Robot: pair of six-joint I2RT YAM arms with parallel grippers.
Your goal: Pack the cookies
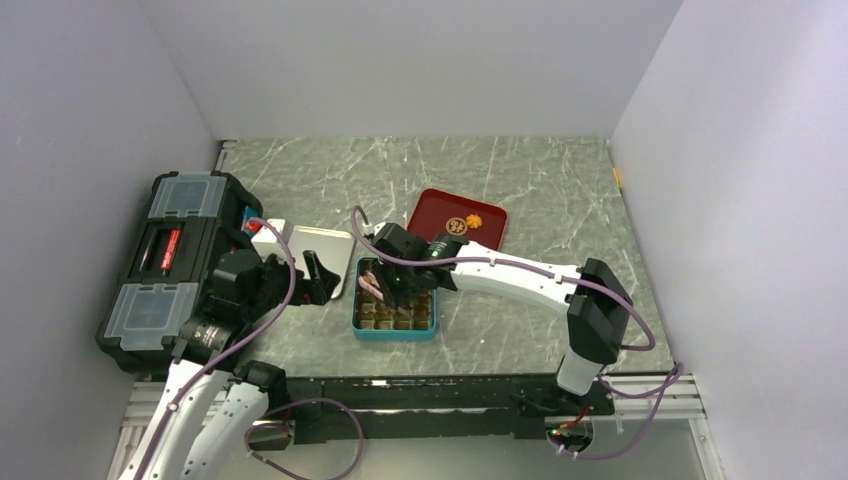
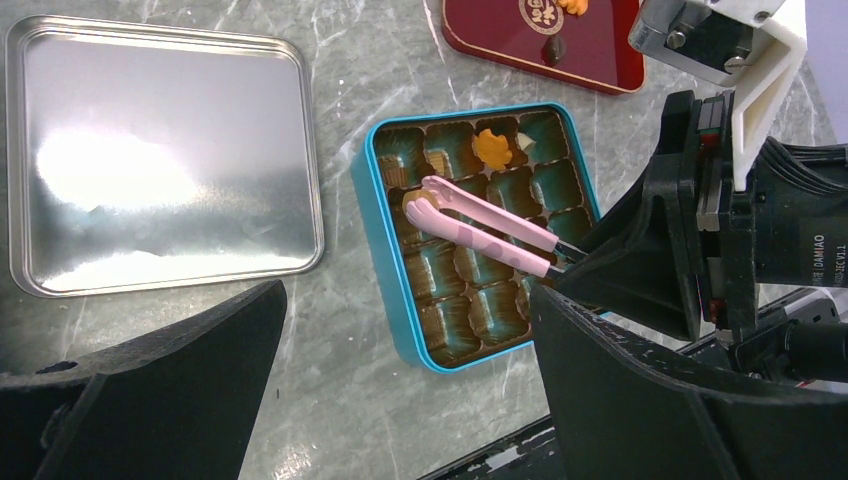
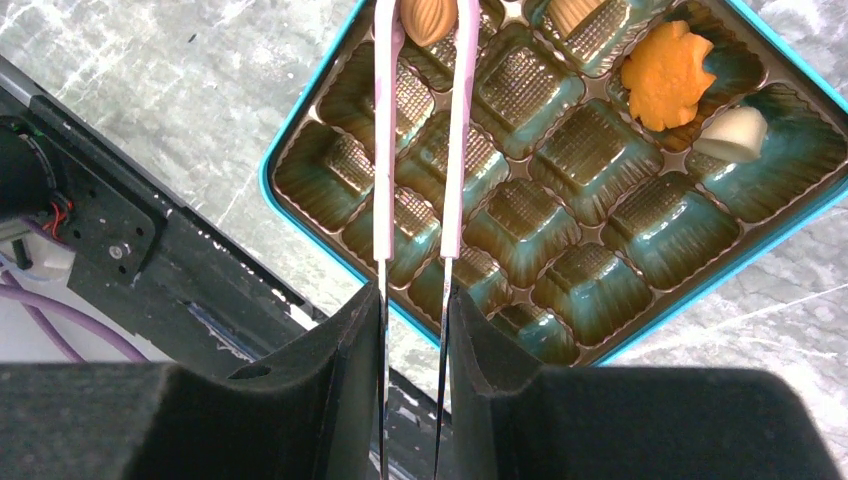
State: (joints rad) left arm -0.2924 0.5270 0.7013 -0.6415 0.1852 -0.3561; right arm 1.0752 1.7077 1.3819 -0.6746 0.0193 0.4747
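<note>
Here my right gripper (image 3: 412, 330), at the bottom of its wrist view, pinches pink tongs (image 3: 461, 150) whose tips grip a tan ribbed cookie (image 3: 428, 18) over the teal tin (image 3: 302, 105)'s upper-left cells. An orange flower cookie (image 3: 667, 75) and a cream lump (image 3: 733, 135) sit in upper-right cells. My left gripper (image 2: 408, 300) gapes wide, empty.

A lab test cell: plain white walls (image 1: 400, 60) enclosing a marbled table (image 1: 540, 180), black toolbox (image 1: 170, 260) alongside.

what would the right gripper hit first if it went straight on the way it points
Likely the teal tin's brown compartment tray, met first by the tan oval cookie in the right gripper's thin pink tongs; depth unclear.
</note>
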